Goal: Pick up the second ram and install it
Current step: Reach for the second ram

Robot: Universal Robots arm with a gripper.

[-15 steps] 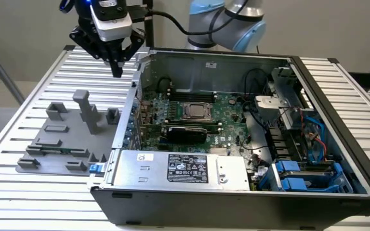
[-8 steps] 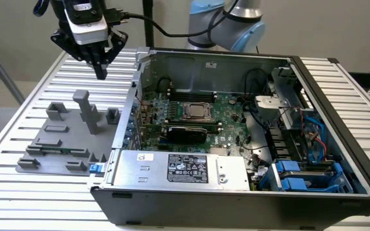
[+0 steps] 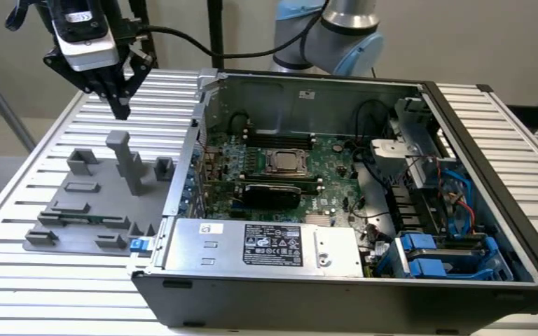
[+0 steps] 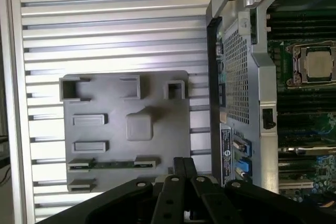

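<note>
The second ram (image 3: 82,218) (image 4: 113,164) should handle as a very light, stiff sliver of board. It is unlikely to flex in a grip, but it is fragile, with bare chips on its faces and a contact edge that should not be scraped or twisted. The best hold looks to be across its two flat faces at the middle of the exposed upper edge, with only modest squeeze because the smooth board could slip or tilt. That middle stretch is bare, since only its two ends are tucked into small grey blocks of the holder (image 3: 92,189) (image 4: 157,145). It shows as a thin, long green strip with dark patches and seems to stand on its long edge, though that is hard to confirm. It sits below the gripper (image 3: 120,105) (image 4: 184,167) and well apart from it, a little to one side of the fingertips rather than straight beneath them. The gripper hangs high over the holder and the ribbed table (image 3: 26,287), fingers drawn together to a point and carrying nothing. The open computer case (image 3: 344,294) stands off to its side.
</note>
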